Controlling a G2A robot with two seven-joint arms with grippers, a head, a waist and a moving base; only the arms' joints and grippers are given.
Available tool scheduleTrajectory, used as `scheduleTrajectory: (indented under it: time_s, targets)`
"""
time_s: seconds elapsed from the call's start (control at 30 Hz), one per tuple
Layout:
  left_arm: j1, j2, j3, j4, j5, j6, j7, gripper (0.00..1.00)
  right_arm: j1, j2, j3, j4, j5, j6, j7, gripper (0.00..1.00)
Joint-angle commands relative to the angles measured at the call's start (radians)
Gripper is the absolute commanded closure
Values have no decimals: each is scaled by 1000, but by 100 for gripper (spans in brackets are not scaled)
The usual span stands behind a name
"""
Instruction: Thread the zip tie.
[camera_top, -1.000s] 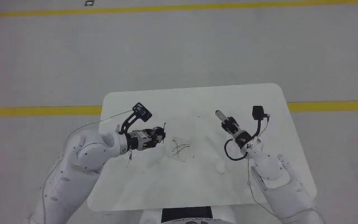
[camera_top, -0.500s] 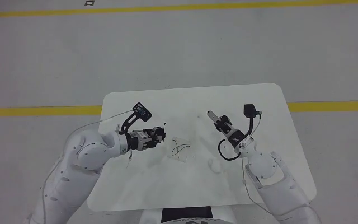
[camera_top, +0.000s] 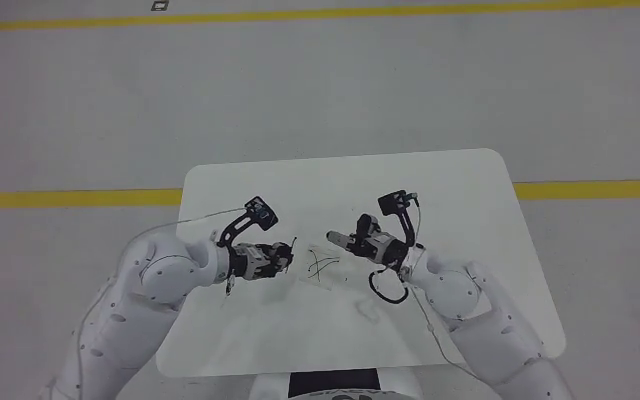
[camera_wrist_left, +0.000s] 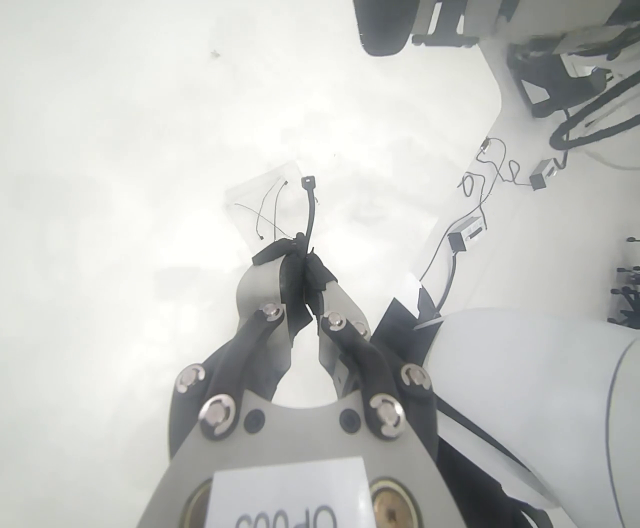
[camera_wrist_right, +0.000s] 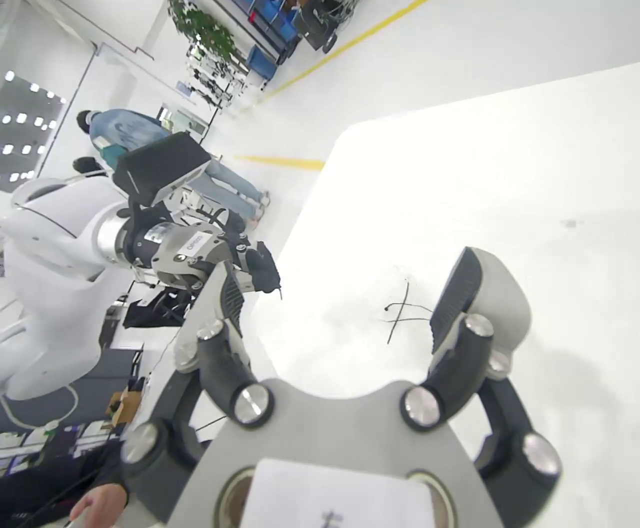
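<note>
The left gripper (camera_wrist_left: 300, 252) is clamping a black zip tie (camera_wrist_left: 311, 210) just beside the loose ties (camera_top: 321, 266); the right gripper (camera_wrist_right: 345, 285) is hovering wide open and empty near them.

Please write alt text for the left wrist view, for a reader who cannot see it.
The left gripper is shut on a black zip tie, whose head end sticks out in front, above the white table. Beyond it, thin black ties lie on a clear sheet.
</note>
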Motion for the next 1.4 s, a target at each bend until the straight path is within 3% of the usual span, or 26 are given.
scheduleTrajectory:
  time_s: [0.0, 0.13, 0.27, 0.53, 0.83, 1.1, 1.37]
  targets:
    - [0, 0, 0, -1, 0, 0, 3, 100, 0, 0, 0, 0, 1, 0, -1, 0]
    - [0, 0, 0, -1, 0, 0, 3, 100, 0, 0, 0, 0, 1, 0, -1, 0]
    - [-13, 1, 48, -9, 50, 0, 11, 100, 1, 0, -8, 10, 43, -26, 31, 0]
    - [-49, 5, 112, 12, 78, 0, 23, 100, 64, 0, -37, 56, 168, -46, 197, 0]
    - [-48, 5, 121, 13, 90, 1, 43, 100, 63, -1, -46, 60, 177, -47, 192, 0]
    - [-56, 8, 156, 8, 116, 0, 66, 100, 91, -10, -82, 93, 271, -34, 205, 0]
    - [-56, 8, 156, 8, 116, 0, 66, 100, 87, -10, -90, 101, 279, -33, 194, 0]
